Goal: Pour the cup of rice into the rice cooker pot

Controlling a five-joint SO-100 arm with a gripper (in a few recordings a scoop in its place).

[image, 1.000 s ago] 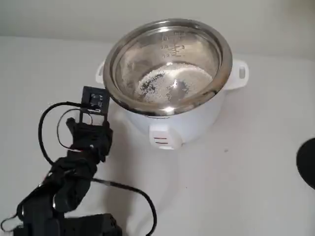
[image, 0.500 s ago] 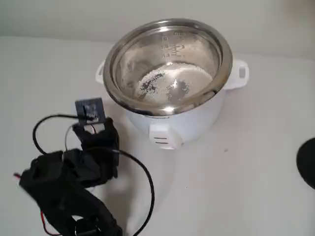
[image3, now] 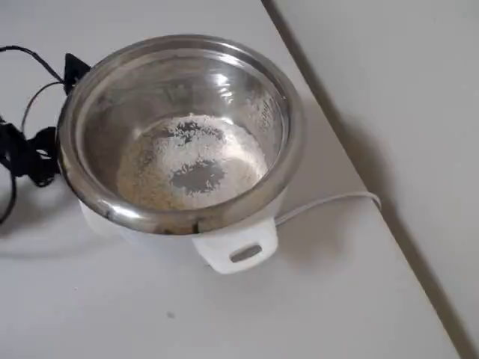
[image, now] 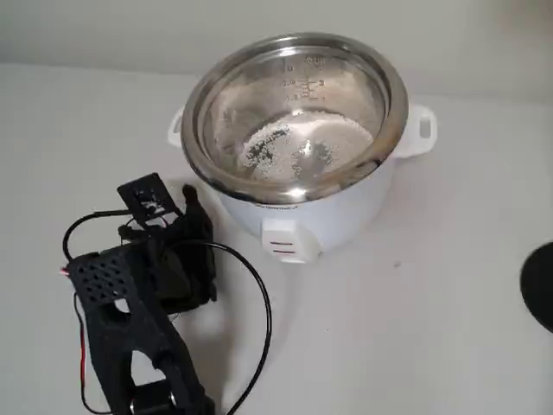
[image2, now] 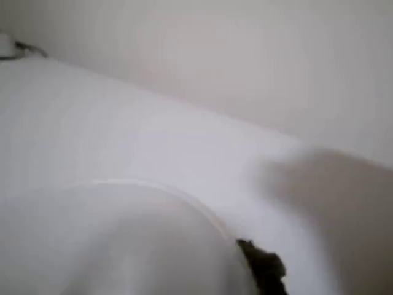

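The rice cooker pot (image: 393, 82), a shiny steel bowl in a white cooker body, stands at the top centre of the fixed view, and its rim (image3: 288, 142) also shows from overhead. A thin layer of rice (image: 298, 147) covers its bottom, with bare metal at the middle of the rice (image3: 157, 176). My black gripper (image: 190, 223) sits low on the table, left of the cooker and just apart from its wall. In the wrist view the whitish cup (image2: 123, 239) looms blurred at the lower left, with one black finger (image2: 263, 269) at its right side.
The arm's black cables (image: 255, 303) loop over the table left of the cooker. A white power cord (image3: 329, 202) runs from the cooker toward the table edge. A dark round object (image: 540, 285) sits at the right edge. Open table lies in front of and to the right of the cooker.
The arm has folded back and down toward the lower left, and the wrist has turned, with its camera board tilting. The rice in the pot looks the same.
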